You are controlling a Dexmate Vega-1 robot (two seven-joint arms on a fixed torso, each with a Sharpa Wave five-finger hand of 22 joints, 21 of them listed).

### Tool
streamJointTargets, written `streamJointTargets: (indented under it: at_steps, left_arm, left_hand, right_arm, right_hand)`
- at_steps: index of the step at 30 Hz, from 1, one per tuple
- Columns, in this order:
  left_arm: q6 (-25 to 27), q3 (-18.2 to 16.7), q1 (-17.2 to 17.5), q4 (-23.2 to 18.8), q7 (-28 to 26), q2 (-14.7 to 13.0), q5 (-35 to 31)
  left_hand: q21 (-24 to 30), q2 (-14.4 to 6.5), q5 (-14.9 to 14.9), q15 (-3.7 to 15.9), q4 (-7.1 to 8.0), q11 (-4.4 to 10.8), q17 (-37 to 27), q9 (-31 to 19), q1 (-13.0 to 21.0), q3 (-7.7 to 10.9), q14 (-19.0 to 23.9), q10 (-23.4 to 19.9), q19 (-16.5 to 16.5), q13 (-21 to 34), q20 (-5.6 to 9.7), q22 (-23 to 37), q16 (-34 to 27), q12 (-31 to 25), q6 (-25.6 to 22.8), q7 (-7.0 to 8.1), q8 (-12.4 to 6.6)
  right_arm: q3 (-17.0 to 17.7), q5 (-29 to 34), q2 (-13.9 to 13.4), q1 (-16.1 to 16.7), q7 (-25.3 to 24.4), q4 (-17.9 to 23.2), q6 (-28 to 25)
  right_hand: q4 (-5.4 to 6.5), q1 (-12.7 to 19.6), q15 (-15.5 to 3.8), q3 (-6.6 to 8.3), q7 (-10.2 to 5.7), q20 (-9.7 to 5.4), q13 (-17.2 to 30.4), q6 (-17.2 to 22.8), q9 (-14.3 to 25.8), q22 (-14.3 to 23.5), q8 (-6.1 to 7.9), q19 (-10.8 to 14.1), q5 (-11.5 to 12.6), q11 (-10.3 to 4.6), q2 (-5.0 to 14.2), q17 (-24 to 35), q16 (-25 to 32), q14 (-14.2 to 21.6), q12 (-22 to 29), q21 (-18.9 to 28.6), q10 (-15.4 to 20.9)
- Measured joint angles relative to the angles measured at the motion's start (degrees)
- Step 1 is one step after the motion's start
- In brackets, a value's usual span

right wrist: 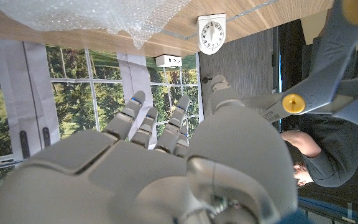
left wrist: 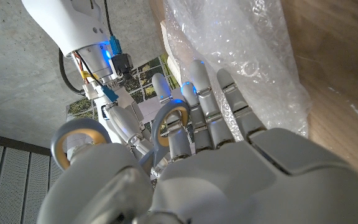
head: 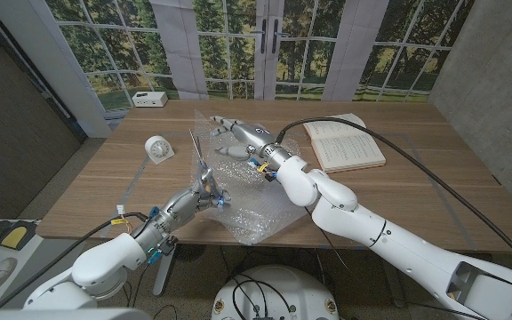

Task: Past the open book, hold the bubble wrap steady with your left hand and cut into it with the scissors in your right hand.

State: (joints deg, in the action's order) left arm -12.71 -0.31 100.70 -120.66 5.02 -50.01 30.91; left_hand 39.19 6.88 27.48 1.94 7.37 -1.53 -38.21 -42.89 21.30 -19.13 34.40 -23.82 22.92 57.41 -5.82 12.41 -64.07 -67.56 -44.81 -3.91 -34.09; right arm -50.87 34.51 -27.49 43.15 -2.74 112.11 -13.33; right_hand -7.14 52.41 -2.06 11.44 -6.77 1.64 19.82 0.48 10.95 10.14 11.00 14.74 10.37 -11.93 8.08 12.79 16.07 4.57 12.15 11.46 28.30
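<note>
Head view: scissors blades pointing far-side

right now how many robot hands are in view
2: the left hand near the table's front edge, gripping the scissors; the right hand farther back, fingers spread over the bubble wrap.

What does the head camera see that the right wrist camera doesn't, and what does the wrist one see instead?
Head view: the open book lies on the table, and the left hand grips the scissors by their handles.

Right wrist view: a person in a grey top, past the scissors.

Both: the bubble wrap, the scissors, the white clock, the small white box and the right hand with its fingers spread.
</note>
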Motion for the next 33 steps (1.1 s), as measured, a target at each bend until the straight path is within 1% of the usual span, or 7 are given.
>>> streamJointTargets:
  at_steps: [4,6,12,15,21,24,33]
  left_arm:
    - [-0.3,0.0,0.2,0.0,0.1,-0.1,0.0]
    - [-0.3,0.0,0.4,0.0,0.1,-0.2,0.0]
    - [-0.9,-0.3,0.7,0.0,0.3,-0.3,0.0]
    - [-1.2,-0.4,0.8,-0.1,0.4,-0.3,0.0]
    - [-1.6,-0.8,1.2,-0.5,0.4,-0.3,-0.2]
    - [-1.8,-1.1,1.6,-0.8,0.4,-0.2,-0.4]
    - [-2.3,-2.0,2.5,-1.5,0.4,0.3,-0.9]
  left_hand:
    - [-0.2,-0.3,0.0,0.0,0.0,0.0,0.1,0.0,0.3,0.0,0.0,0.0,0.0,-0.1,0.0,0.0,0.0,0.0,0.0,0.0,0.22]
    - [-0.2,-0.3,0.0,0.0,0.0,0.0,0.1,0.0,0.3,0.0,0.0,0.0,0.0,-0.1,0.0,0.0,0.0,0.0,0.0,0.0,0.22]
    - [-0.2,-0.3,-0.4,0.0,0.0,0.0,0.1,-0.3,0.3,0.0,0.0,0.0,0.0,-0.1,0.0,0.0,0.0,0.0,0.0,0.0,0.23]
    - [-0.4,-0.3,-0.4,0.0,0.0,0.0,0.1,-0.3,0.3,0.0,0.0,0.0,0.0,-0.1,0.0,0.0,0.0,0.2,0.0,0.0,0.24]
    - [-0.4,-0.3,-0.4,0.0,-0.01,0.0,0.1,-0.3,0.3,0.01,0.0,0.0,0.0,0.1,0.0,0.0,0.0,0.0,0.0,0.0,0.25]
    - [-0.4,-0.3,-0.4,0.0,-0.01,0.0,0.1,-0.5,0.3,0.01,0.0,0.0,0.0,0.1,0.0,0.0,0.0,-0.1,0.0,0.0,0.66]
    - [-0.7,-0.3,-0.4,0.0,-0.01,0.0,0.1,-0.5,0.3,0.01,0.0,0.0,0.0,0.0,0.0,0.0,0.0,-0.1,0.0,0.0,0.7]
  right_arm:
    - [-0.1,-0.4,0.1,-0.3,0.5,-0.3,-0.1]
    - [-0.3,-0.6,0.2,-0.6,0.9,-0.4,-0.2]
    - [-0.4,-0.9,0.3,-0.9,1.6,-0.6,-0.5]
    - [-0.7,-1.1,0.4,-1.5,2.0,-0.8,-0.6]
    - [-1.1,-1.3,0.7,-2.3,2.9,-1.2,-0.9]
    - [-1.3,-1.5,0.8,-2.7,3.2,-1.5,-0.9]
    - [-2.1,-1.6,1.2,-3.6,4.1,-2.4,-0.9]
  right_hand:
    - [0.01,-0.2,0.0,-0.01,0.0,0.0,-0.2,0.0,0.0,0.0,0.0,0.0,0.0,0.06,0.25,-0.1,0.0,0.0,0.0,0.0,0.1]
    - [0.25,-0.2,0.0,-0.25,0.0,0.0,-0.2,0.0,0.0,0.0,0.0,0.0,0.0,0.06,0.25,-0.3,0.0,0.0,0.0,0.0,0.1]
    - [0.25,-0.3,0.0,-0.25,0.72,0.0,-0.2,-0.7,0.0,0.0,-0.22,0.0,0.0,0.06,0.31,-0.3,0.0,0.0,0.0,0.0,0.1]
    - [0.24,-0.3,0.0,-0.25,0.52,0.0,-0.2,-0.9,0.0,0.0,-0.22,0.0,0.0,-0.14,0.31,-0.3,0.0,0.0,0.0,0.0,0.3]
    - [0.24,-0.3,0.0,-0.25,0.72,0.0,-0.4,-1.3,0.0,0.0,-0.22,0.0,0.0,0.06,0.31,-0.3,0.0,0.0,0.0,0.0,0.7]
    - [0.24,-0.3,0.01,-0.25,0.72,0.0,-0.4,-1.3,0.0,0.0,-0.22,0.0,0.0,0.37,0.31,-0.3,0.0,0.0,0.0,0.0,1.0]
    - [0.24,-0.3,-0.21,-0.25,1.03,0.0,-0.4,-1.6,0.0,0.0,-0.22,0.0,0.0,0.37,0.31,-0.3,0.0,0.2,0.0,0.0,1.0]
